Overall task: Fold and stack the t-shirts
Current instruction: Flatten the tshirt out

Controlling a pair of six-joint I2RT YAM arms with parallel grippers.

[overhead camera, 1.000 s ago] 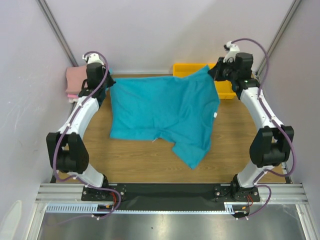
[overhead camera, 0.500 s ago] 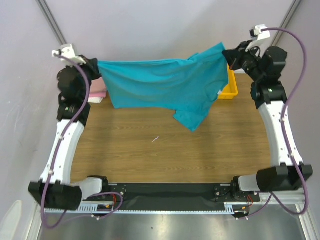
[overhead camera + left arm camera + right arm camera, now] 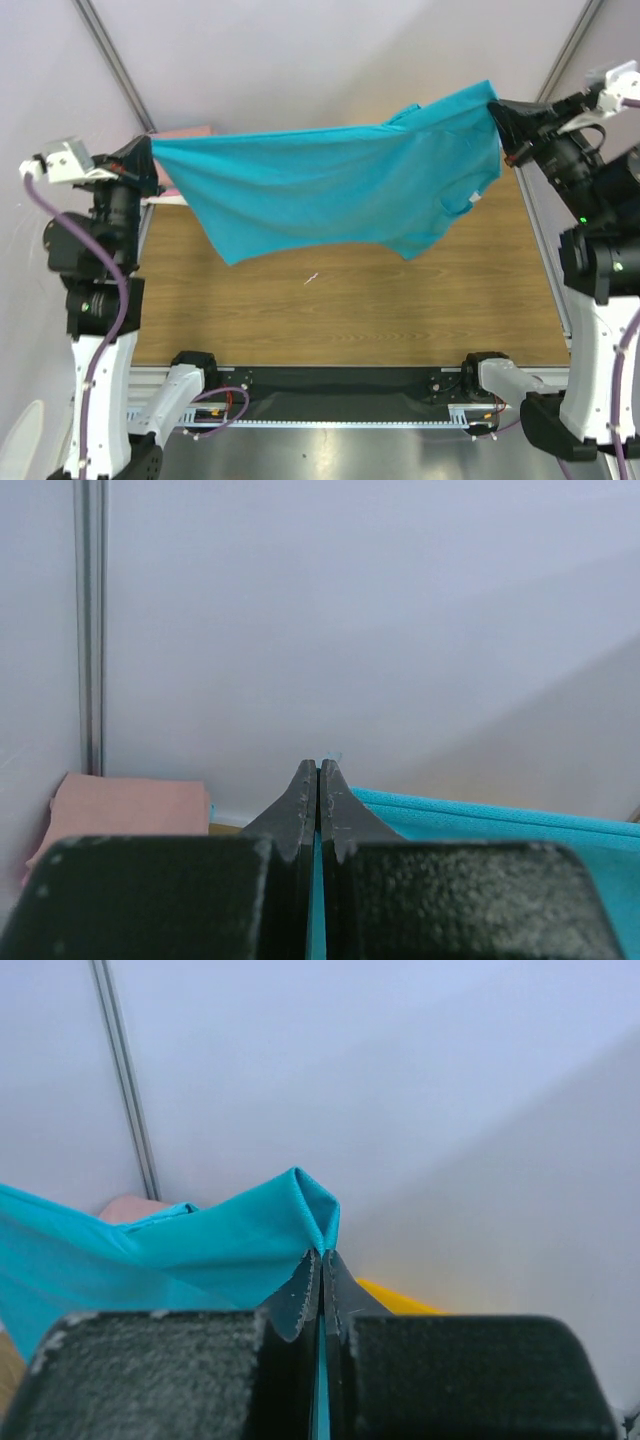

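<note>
Mostly hidden behind teal t-shirt [image 3: 330,190]: pink stack [image 3: 190,130]; yellow tray [image 3: 395,1300] seemingly only sliver in view.

Walls [image 3: 320,60]: plain, pale lilac-white, a soft diagonal shadow across the back one.
Posts [image 3: 112,62]: grey metal, slanting at both back corners.
Surface [image 3: 340,320]: brown wood grain.
Metal sheet [image 3: 330,452]: brushed, along the near edge.

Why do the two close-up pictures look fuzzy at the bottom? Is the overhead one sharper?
Left wrist view: the left claw is too near the lens, so its body blurs; the tips are sharper. Right wrist view: same for the right claw; the pinched teal t-shirt looks fairly crisp. Top view: soft light, table sharp, no hard shadows, dull sheen on the metal strip.
</note>
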